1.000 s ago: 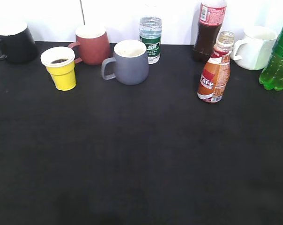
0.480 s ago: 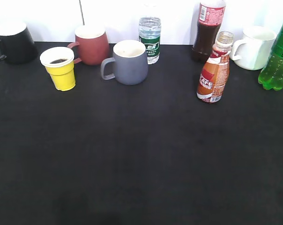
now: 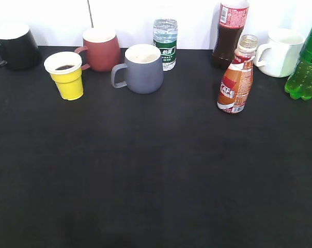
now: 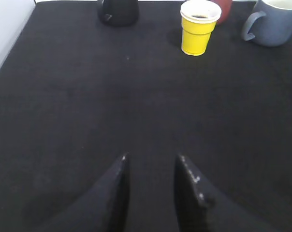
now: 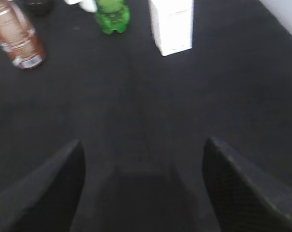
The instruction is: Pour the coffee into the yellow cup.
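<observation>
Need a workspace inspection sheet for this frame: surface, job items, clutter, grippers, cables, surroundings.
Surface: black table, no spills seen.
Job's things: coffee bottle upright, uncapped, free-standing right of centre; yellow cup upright at left, dark liquid inside.
Clutter: black mug, red mug, grey mug, water bottle, cola bottle, white mug, green bottle, white box.
Grippers: left gripper narrowly open, empty; right gripper wide open, empty; both clear of objects.
Cables: nothing seen.
Surroundings: white wall behind.

left gripper (image 4: 151,166) – black tapered fingers, right gripper (image 5: 142,159) – matte blk
</observation>
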